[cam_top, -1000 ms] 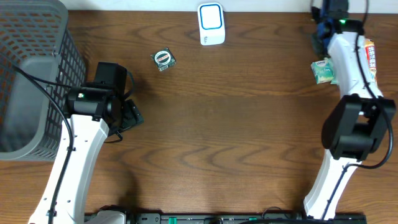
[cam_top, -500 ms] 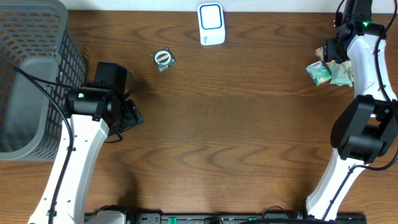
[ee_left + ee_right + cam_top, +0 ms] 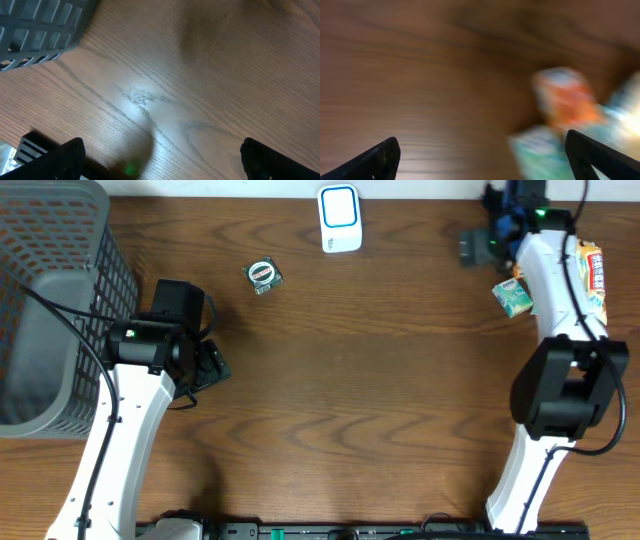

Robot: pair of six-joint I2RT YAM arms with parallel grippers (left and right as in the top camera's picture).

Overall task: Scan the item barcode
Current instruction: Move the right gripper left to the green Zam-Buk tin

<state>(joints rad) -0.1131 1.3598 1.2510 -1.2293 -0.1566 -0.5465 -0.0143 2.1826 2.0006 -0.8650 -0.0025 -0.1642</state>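
Nearest the robot, the left claw [image 3: 162, 157] hangs well above the tabletop [image 3: 360, 400] with its fingers spread wide and only bare wood grain between them. Its wrist camera catches a corner of the grey mesh basket [image 3: 45, 25] just beyond, while the overhead view shows that basket filling the left edge and gives little of the fingers themselves. Farther out on the right, a green packet [image 3: 513, 296] lies flat on the wood just beside the white right arm, and an orange packet [image 3: 594, 272] lies on the arm's other side, partly covered from above. At about that depth on the left sits a small square packet with a round label [image 3: 264, 275], alone. The right claw [image 3: 487, 155] is farther still, near the far edge, open wide and gripping nothing; its own camera is blurred and gives the packets only as orange and teal smears to the right. Farthest, the white and blue scanner [image 3: 340, 218] stands at the far edge, seen only from overhead
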